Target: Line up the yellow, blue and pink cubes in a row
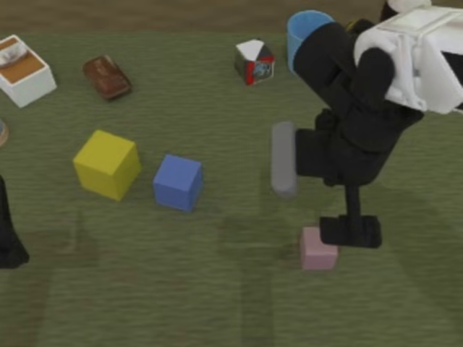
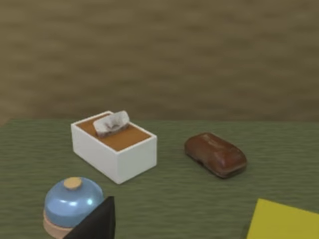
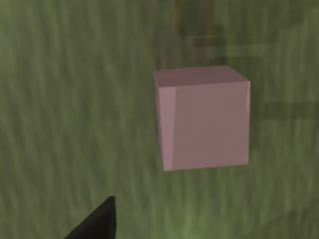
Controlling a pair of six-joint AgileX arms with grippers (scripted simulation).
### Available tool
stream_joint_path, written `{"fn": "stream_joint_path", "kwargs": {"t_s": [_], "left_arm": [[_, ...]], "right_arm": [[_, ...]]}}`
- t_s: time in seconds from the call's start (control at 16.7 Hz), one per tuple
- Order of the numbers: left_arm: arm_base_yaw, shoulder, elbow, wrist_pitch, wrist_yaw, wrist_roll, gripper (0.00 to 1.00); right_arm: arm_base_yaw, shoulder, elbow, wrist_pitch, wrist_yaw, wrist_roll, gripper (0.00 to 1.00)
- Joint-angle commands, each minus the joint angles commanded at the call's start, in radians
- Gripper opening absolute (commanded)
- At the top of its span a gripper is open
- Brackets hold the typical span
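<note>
There are three cubes: one yellow cube [image 1: 107, 164], one blue cube [image 1: 177, 182], one pink cube [image 1: 317, 251]. One tissue box [image 1: 24, 69], one bell [image 2: 72, 204], one printed box [image 1: 254, 61] and one cup [image 1: 302, 30] also stand there.

- The right arm [image 1: 362, 94] reaches in from the table's top right corner, its black links angled down toward the middle of the right half.
- Its white wrist housing [image 1: 419, 54] sits near the top right corner.
- The right gripper [image 1: 351, 230] points down over the right half, nearer the bottom edge than the top; whether its fingers are apart cannot be told.
- One dark fingertip [image 3: 97, 221] shows in the right wrist view.
- The left arm [image 1: 9, 231] is parked at the left edge, only a dark part showing.
- One dark fingertip [image 2: 97, 224] shows in the left wrist view.
</note>
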Motion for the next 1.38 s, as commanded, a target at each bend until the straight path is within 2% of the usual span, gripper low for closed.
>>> {"fn": "stream_joint_path", "kwargs": {"t_s": [0.3, 0.72, 1.08, 1.38], "left_arm": [[-0.079, 0.364, 0.324, -0.211, 0.001, -0.026, 1.0], [-0.234, 1.147, 0.941, -0.65, 0.003, -0.064, 1.0], [-0.354, 1.769, 1.449, -0.985, 0.003, -0.096, 1.0], [-0.416, 2.086, 1.74, -1.137, 0.004, -0.117, 1.0]], "right_arm": [[-0.125, -0.325, -0.227, 0.2, -0.023, 0.133, 1.0], [-0.358, -1.029, -0.76, 0.563, -0.041, 0.457, 1.0], [-0.506, -1.542, -1.182, 0.836, -0.017, 0.724, 1.0], [-0.569, -1.805, -1.389, 0.995, 0.015, 0.87, 1.0]]}}
